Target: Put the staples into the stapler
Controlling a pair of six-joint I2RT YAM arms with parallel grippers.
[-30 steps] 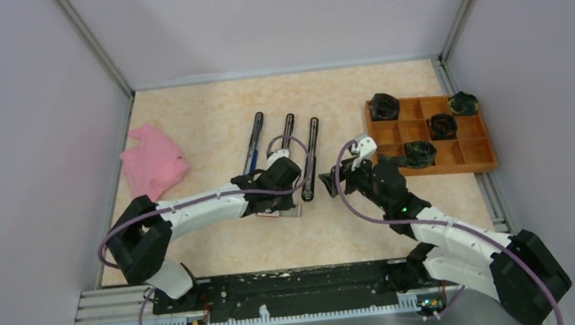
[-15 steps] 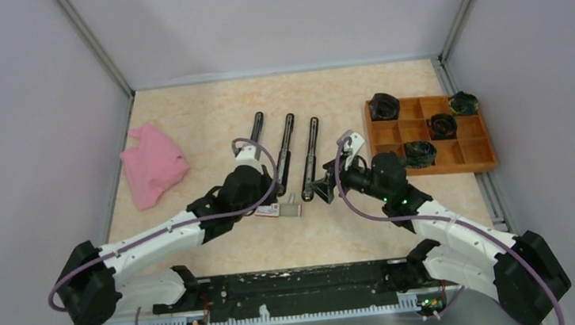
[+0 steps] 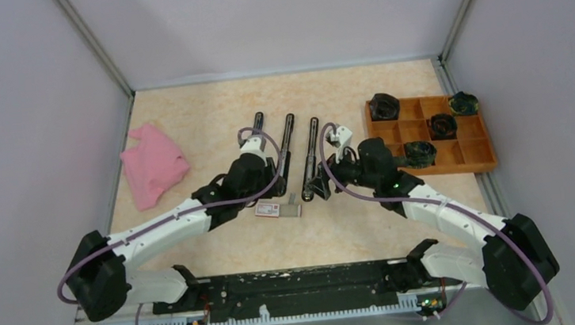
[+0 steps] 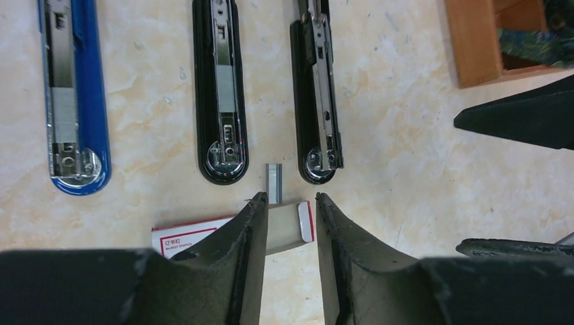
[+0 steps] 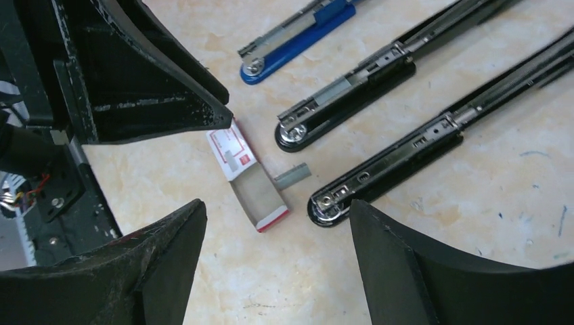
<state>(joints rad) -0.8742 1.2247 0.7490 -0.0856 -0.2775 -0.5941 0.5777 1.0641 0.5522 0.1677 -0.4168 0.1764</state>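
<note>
Three staplers lie opened flat side by side: a blue one (image 3: 255, 127) (image 4: 71, 101) (image 5: 304, 30), a middle black one (image 3: 288, 134) (image 4: 220, 95) (image 5: 352, 101) and a right black one (image 3: 313, 148) (image 4: 317, 95) (image 5: 406, 156). The staples box (image 3: 267, 207) (image 4: 193, 233) (image 5: 233, 150), white with red print, lies below them with its grey drawer (image 4: 288, 227) (image 5: 260, 196) slid out. A short grey staple strip (image 3: 293, 199) (image 4: 273, 183) (image 5: 292, 176) rests beside it. My left gripper (image 3: 275, 189) (image 4: 285, 203) hovers open over the middle stapler's near end, holding nothing. My right gripper (image 3: 320, 187) (image 5: 277, 210) is wide open near the right stapler's end.
An orange wooden tray (image 3: 483, 163) (image 4: 474, 47) with dark rolled items in its compartments stands at the right. A pink cloth (image 3: 153, 163) lies at the left. The two grippers are close together over the near ends of the middle and right staplers, with purple cables looping above both wrists.
My left gripper lifted off the staples box, drew back, then returned near it with its jaws parted. My right gripper moved left toward the right stapler's near end.
</note>
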